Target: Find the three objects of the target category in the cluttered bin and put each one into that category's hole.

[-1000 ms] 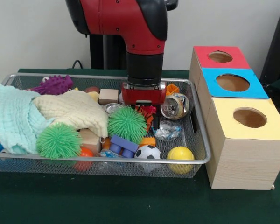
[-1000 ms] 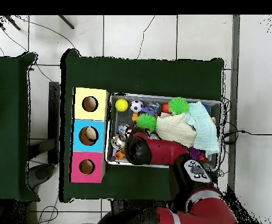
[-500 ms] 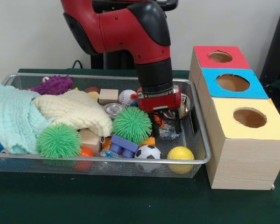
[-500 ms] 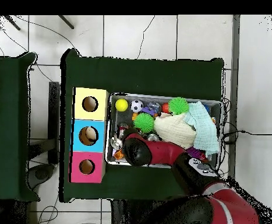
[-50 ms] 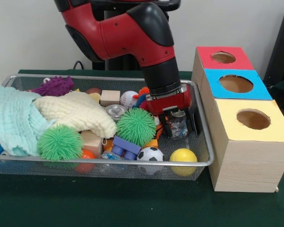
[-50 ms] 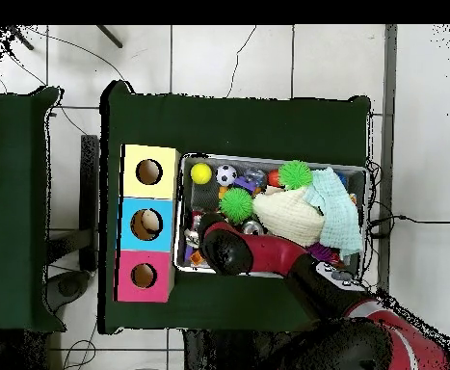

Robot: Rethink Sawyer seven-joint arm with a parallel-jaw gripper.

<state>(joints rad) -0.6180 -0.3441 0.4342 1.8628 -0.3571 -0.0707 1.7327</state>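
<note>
A wire bin (image 5: 47, 161) holds mixed clutter. My gripper (image 5: 180, 126) is low in the bin's right end, open, with its black fingers (image 5: 196, 124) on either side of a crushed clear plastic bottle; I cannot tell whether they touch it. Beside the bin stands a row of boxes with a red hole (image 5: 223, 57), a blue hole (image 5: 236, 83) and a yellow hole (image 5: 253, 119). In the overhead view the arm (image 6: 226, 249) covers the gripper; the blue box's hole (image 6: 147, 224) shows something pale inside.
Near the gripper lie a green spiky ball (image 5: 136, 126), a soccer ball (image 5: 149, 154), a yellow ball (image 5: 183, 156), a blue brick (image 5: 125, 148) and a baseball (image 5: 129, 99). A cream cloth (image 5: 78, 111) and a mint cloth (image 5: 14, 123) cover the left half.
The gripper has moved right toward the boxes, so its fingers now straddle the bottle. The arm leans further across the bin.
</note>
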